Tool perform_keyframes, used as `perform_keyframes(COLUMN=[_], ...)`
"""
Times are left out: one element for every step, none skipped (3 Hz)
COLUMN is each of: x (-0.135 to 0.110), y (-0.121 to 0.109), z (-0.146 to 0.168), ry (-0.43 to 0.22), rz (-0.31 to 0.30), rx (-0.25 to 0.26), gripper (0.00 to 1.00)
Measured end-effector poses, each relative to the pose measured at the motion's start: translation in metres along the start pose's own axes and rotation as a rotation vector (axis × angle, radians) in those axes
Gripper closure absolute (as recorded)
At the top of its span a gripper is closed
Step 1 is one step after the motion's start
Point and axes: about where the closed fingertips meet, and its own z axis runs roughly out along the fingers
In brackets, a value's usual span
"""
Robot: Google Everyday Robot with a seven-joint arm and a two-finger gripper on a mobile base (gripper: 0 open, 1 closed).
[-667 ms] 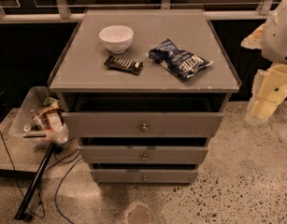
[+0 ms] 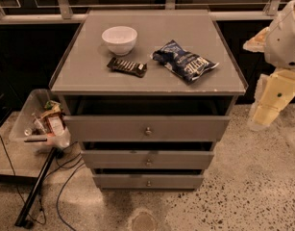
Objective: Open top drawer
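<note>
Only the gripper has moved slightly since the earlier frame: your top drawer [image 2: 185, 128] stands part-way out beneath the table [image 2: 89, 76] top, and the gripper [image 2: 266, 109] hangs off to the right, apart from it.
You see only shadow inside the drawer, and the gripper is fully open. On the table sit a white bowl [image 2: 119, 39], a dark snack bar [image 2: 127, 67] and a blue chip bag [image 2: 184, 61]. The clear bin [image 2: 27, 117] on the floor at left holds wrappers.
</note>
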Motion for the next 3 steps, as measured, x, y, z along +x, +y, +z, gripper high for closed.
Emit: perform_keyframes(x=[-0.003,-0.005,-0.002], y=[0.006,0.011,0.016], z=[0.016,0.037,0.065], ry=[-0.094,-0.204,-0.262], rz=[-0.024,-0.029,-0.009], rx=[0.005,0.035,0.059], gripper=[0.00,0.00,0.00])
